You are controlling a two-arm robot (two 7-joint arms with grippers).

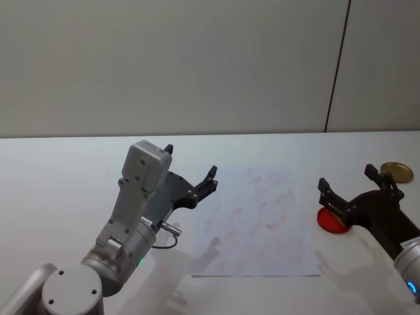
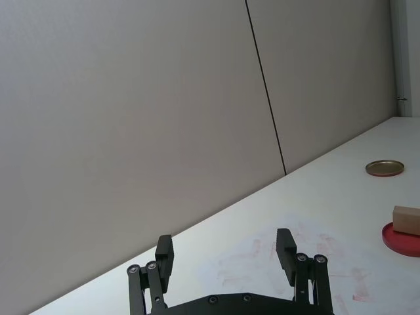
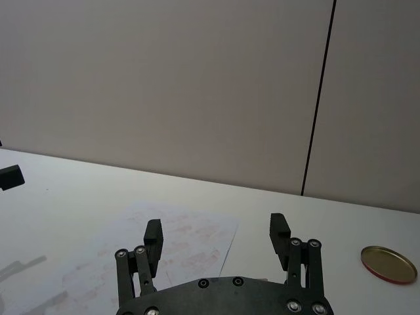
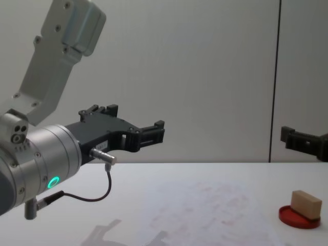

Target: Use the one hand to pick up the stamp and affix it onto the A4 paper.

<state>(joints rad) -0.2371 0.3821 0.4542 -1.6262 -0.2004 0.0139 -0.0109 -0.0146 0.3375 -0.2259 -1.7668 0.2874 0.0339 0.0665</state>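
Hanging above the stamp (image 4: 306, 203), right claw (image 1: 348, 178) gapes open.

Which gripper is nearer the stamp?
Right. The right gripper hangs above the stamp on the red disc; the left gripper is raised over the opposite, left edge of the A4 paper.

No readable text, labels or numbers, pinkish marks on the A4 paper (image 1: 256, 223) too faint to read

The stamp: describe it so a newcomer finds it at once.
On the white table, look right of the smudged paper to a flat red disc. The stamp is the pale wooden block sitting on it; the gold lid farther back is flat and round.
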